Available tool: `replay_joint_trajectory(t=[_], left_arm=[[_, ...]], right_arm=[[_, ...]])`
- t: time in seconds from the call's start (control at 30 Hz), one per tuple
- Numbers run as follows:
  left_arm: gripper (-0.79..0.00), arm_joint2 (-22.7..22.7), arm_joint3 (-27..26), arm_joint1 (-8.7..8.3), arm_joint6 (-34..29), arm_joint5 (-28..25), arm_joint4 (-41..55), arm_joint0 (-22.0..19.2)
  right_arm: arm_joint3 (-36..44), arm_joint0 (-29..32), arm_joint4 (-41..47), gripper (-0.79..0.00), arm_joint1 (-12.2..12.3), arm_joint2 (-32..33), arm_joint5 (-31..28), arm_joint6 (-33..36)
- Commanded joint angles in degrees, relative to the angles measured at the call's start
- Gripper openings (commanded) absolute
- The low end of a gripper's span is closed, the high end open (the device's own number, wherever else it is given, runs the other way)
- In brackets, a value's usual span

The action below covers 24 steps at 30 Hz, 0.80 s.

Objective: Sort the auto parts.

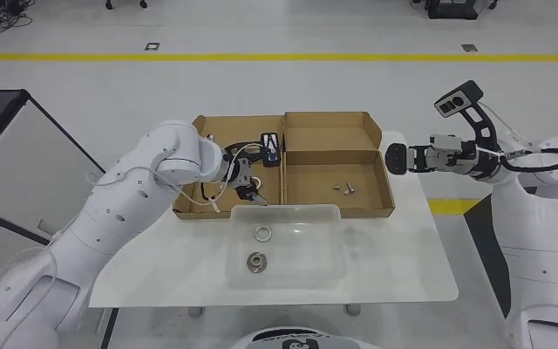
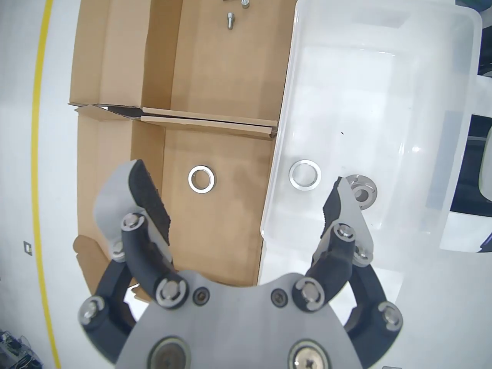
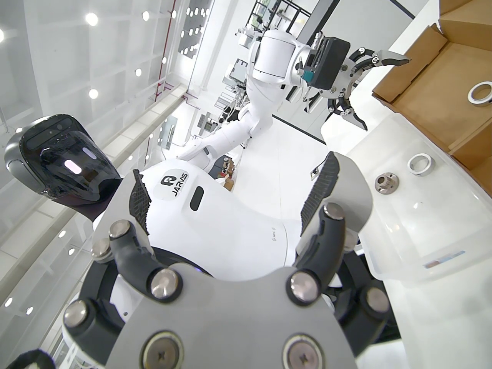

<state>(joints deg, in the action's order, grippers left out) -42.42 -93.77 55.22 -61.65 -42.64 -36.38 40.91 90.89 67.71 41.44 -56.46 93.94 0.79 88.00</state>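
A clear plastic bin at the table's front holds a metal ring and a flanged hub. Behind it stand two cardboard boxes. A second ring lies in the left box. Three bolts lie in the near compartment of the right box. My left gripper hangs open and holds nothing, over the left box's near edge where it meets the bin. My right gripper is open with nothing in it, raised past the right box's right side.
The right box's far compartment holds nothing. The left arm's wrist camera sits over the left box. White table extends right of the bin; its edge is near the right arm.
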Motion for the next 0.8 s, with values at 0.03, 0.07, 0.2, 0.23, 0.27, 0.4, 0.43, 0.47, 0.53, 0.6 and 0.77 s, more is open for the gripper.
replay_joint_trajectory(t=[0.03, 0.07, 0.2, 0.23, 0.27, 0.4, 0.43, 0.47, 0.53, 0.6, 0.77], left_arm=[[0.0, 0.0, -0.01, -0.01, -0.01, 0.0, 0.04, 0.0], [0.0, 0.0, -0.01, -0.01, -0.01, 0.0, 0.04, 0.0], [0.0, 0.02, -0.22, 0.0, 0.24, 0.12, -0.13, 0.11], [0.0, 0.04, -0.41, 0.0, 0.5, 0.27, -0.4, 0.25], [0.0, 0.51, -1.84, -0.03, -0.09, 0.18, -1.72, 0.53], [0.0, 5.96, -7.17, -0.53, -3.4, 3.4, -4.56, -1.16], [0.0, 7.94, -8.36, -0.73, -4.53, 4.52, -4.4, -2.17], [0.0, 10.61, -9.78, -0.93, -6.28, 6.28, -4.55, -3.54], [0.0, 14.95, -12.03, -1.16, -9.09, 9.08, -1.65, -6.83], [0.0, 18.43, -13.72, -1.24, -11.59, 11.58, 1.76, -10.35], [0.0, 26.51, -16.05, -0.79, -16.87, 16.87, 8.92, -18.47]], right_arm=[[0.0, 0.0, 0.0, 0.0, 0.0, 0.0, 0.0, 0.0], [0.0, 0.0, 0.0, 0.0, 0.0, 0.0, 0.0, 0.0], [0.0, 0.0, 0.0, 0.0, 0.0, 0.0, 0.0, 0.0], [0.0, 0.0, 0.0, 0.0, 0.0, 0.0, 0.0, 0.0], [0.0, 0.0, 0.0, 0.0, 0.0, 0.0, 0.0, 0.0], [0.0, 0.0, 0.0, 0.0, 0.0, 0.0, 0.0, 0.0], [0.0, 0.0, 0.0, 0.0, 0.0, 0.0, 0.0, 0.0], [0.0, 0.0, 0.0, 0.0, 0.0, 0.0, 0.0, 0.0], [0.0, 0.0, 0.0, 0.0, 0.0, 0.0, 0.0, 0.0], [0.0, 0.0, 0.0, 0.0, 0.0, 0.0, 0.0, 0.0], [0.0, 0.0, 0.0, 0.0, 0.0, 0.0, 0.0, 0.0]])
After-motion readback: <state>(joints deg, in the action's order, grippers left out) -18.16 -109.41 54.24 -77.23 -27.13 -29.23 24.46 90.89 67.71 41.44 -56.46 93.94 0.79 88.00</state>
